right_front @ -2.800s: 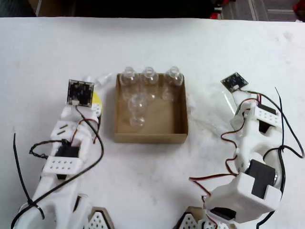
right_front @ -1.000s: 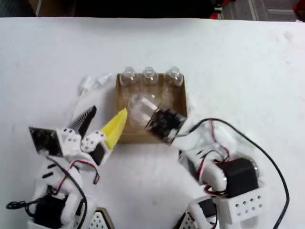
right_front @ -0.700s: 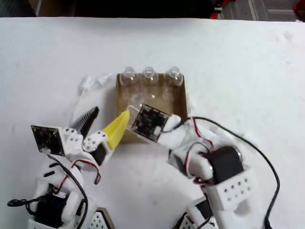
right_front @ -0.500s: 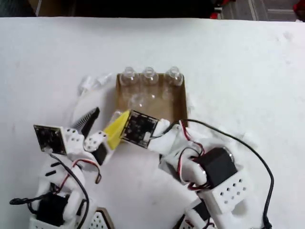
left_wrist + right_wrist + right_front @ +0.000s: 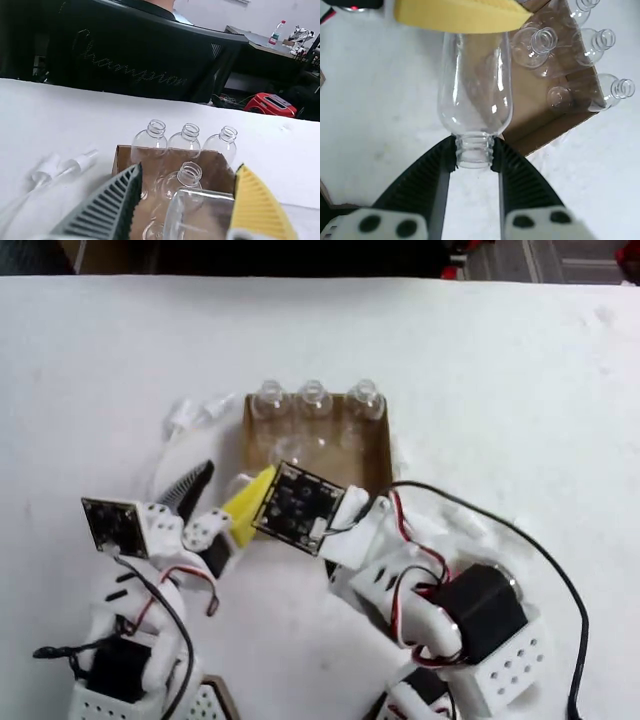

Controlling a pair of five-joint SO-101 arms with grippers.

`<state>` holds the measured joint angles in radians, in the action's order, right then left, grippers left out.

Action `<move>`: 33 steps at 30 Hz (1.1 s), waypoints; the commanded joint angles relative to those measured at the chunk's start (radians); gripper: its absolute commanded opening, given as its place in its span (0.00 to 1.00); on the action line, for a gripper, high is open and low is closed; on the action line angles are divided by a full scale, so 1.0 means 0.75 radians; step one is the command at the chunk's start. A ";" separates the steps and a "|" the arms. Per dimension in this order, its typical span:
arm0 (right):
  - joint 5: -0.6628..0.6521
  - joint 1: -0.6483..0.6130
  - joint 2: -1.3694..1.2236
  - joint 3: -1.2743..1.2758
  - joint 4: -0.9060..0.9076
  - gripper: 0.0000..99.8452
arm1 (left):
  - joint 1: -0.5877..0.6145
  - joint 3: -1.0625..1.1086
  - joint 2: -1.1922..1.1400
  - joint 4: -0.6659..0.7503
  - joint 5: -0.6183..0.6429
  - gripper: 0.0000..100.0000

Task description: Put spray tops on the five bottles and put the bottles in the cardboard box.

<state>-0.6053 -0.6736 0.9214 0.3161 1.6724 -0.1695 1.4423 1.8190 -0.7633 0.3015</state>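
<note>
My right gripper [image 5: 474,150] is shut on the neck of a clear, capless bottle [image 5: 475,85] held lying level over the box's front left corner. The bottle's base end [image 5: 200,215] lies between the grey finger [image 5: 107,210] and the yellow finger [image 5: 257,205] of my left gripper [image 5: 237,476], which is open. In the cardboard box [image 5: 377,455], three capless bottles [image 5: 313,397] stand along the far wall. One more bottle [image 5: 184,179] stands in front of them. Two white spray tops [image 5: 185,415] lie on the table left of the box.
The right arm's camera board [image 5: 300,505] covers the held bottle in the high view. Its cable [image 5: 520,535] loops over the table to the right. White table [image 5: 500,370] stretches open behind and right of the box. A dark chair [image 5: 150,55] stands beyond the far edge.
The right arm swung from the table's right side across the box front, carrying the bottle leftward to the left gripper. The left arm drew back from the spray tops and opened.
</note>
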 commanded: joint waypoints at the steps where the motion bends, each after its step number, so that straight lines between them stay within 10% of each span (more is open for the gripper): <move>1: 0.023 -0.009 0.015 -0.082 -0.005 0.01 | -0.009 -0.002 -0.015 0.027 -0.047 0.28; 33: 0.102 -0.011 0.013 -0.239 -0.007 0.01 | -0.019 0.002 -0.015 0.027 -0.098 0.28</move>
<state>-0.5378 -0.6736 0.9229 0.1765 1.6724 -0.1695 1.4484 1.8144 -0.7633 0.2401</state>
